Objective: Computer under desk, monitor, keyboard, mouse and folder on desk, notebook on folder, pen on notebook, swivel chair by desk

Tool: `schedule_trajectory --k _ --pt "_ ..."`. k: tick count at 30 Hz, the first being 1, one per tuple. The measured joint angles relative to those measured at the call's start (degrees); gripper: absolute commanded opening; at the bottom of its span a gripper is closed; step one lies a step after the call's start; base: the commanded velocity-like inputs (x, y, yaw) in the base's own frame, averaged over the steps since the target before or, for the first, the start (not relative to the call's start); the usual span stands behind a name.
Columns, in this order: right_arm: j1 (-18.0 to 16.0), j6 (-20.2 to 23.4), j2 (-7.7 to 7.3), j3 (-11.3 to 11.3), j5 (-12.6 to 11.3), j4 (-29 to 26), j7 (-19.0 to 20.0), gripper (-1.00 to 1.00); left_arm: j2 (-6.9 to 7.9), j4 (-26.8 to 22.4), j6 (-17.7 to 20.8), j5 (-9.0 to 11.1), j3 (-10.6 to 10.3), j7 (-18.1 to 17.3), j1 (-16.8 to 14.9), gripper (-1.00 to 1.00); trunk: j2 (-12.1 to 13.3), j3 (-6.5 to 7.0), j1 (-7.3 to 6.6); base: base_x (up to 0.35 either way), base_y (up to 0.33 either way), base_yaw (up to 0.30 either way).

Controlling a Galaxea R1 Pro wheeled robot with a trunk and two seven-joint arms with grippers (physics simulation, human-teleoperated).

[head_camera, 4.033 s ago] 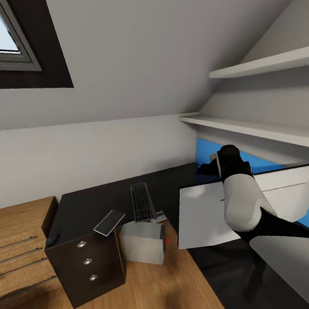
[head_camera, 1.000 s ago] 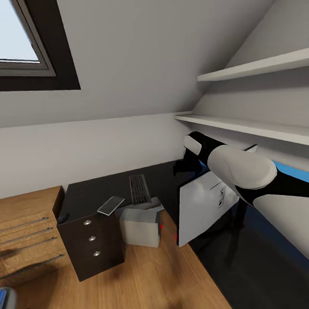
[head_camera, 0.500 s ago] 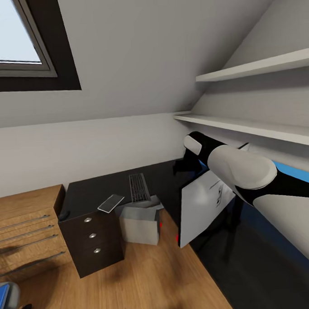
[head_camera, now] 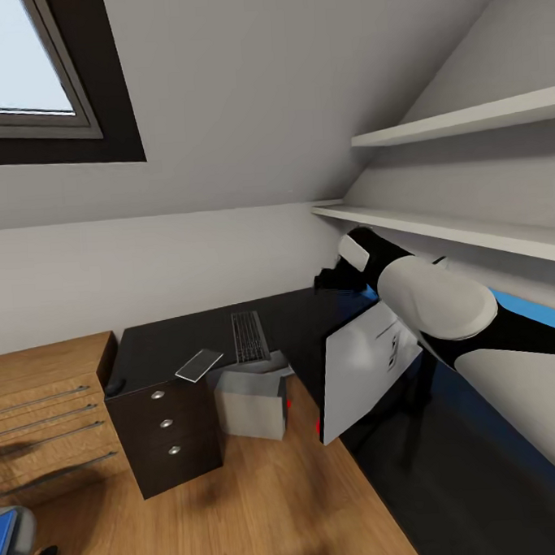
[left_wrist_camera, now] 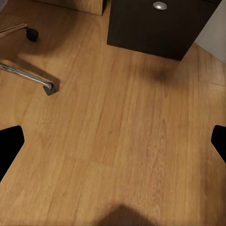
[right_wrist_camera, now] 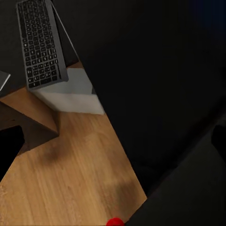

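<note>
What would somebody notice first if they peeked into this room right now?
Probably the wide monitor, showing its pale back and standing upright on the near part of the black desk, with the robot's big white right arm reaching over it. Next, the keyboard poking over the desk's front edge, right above the white computer on the wood floor.

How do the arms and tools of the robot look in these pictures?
The right arm has a smooth, rounded white shell with glossy black joint sections and a small white pad near the wrist. The fingertips of the left tool are plain flat black. No cables or markings are visible.
</note>
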Motion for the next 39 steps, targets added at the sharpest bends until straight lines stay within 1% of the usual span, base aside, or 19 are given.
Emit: schedule_trajectory --k 1,2,4,5,7,12,22,31,35,39 --pt "0.0 -0.76 0.0 -0.08 0.03 -0.67 1.0 1.0 0.0 0.01 0.01 0.0 0.01 0.0 0.01 1.0 0.0 0.0 0.0 0.0 0.0 0.0" --pt "-0.01 -1.94 0.0 -0.18 0.24 -1.97 3.26 1.0 0.0 0.02 0.03 0.01 0.02 0.0 0.0 1.0 0.0 0.0 0.0 0.0 0.0 0.0" --pt "-0.01 -2.75 0.01 -0.31 0.43 -3.54 5.8 1.0 0.0 0.01 0.04 0.01 0.03 0.0 -0.02 1.0 0.0 0.0 0.0 0.0 0.0 0.0" --pt "-0.02 -3.25 0.0 -0.33 0.49 -5.37 8.19 1.0 0.0 0.01 0.04 0.01 0.04 0.0 -0.01 1.0 0.0 0.0 0.0 0.0 0.0 0.0" --pt "-0.02 -3.73 0.0 -0.28 0.41 -8.36 11.2 1.0 0.0 0.02 0.01 0.01 0.04 0.0 0.0 1.0 0.0 0.0 0.0 0.0 0.0 0.0" --pt "-0.01 -4.35 0.0 0.3 0.04 -12.64 14.31 1.0 0.0 0.03 0.02 0.01 0.03 0.0 0.01 1.0 0.01 0.0 0.02 -0.101 0.0 0.0" --pt "0.0 -4.88 0.0 3.02 0.01 -13.88 15.15 1.0 -0.01 0.03 0.05 0.01 0.03 0.0 0.01 1.0 0.01 0.0 0.03 -0.284 0.0 0.0" --pt "0.07 -5.23 0.0 3.35 0.11 -13.96 15.18 1.0 0.0 0.05 0.11 -0.01 -0.07 -0.07 -0.01 1.0 0.01 0.0 0.03 -0.301 0.0 0.0" --pt "0.08 -6.65 0.0 3.39 0.22 -13.91 15.18 1.0 0.0 0.02 0.14 -0.01 -0.08 -0.05 0.02 1.0 0.0 0.0 0.02 -0.172 -0.04 0.0" --pt "0.09 -7.16 0.01 3.42 0.28 -13.91 15.18 1.0 0.0 0.03 0.2 -0.02 -0.16 -0.07 0.02 1.0 0.0 0.0 0.01 -0.12 -0.177 0.0"
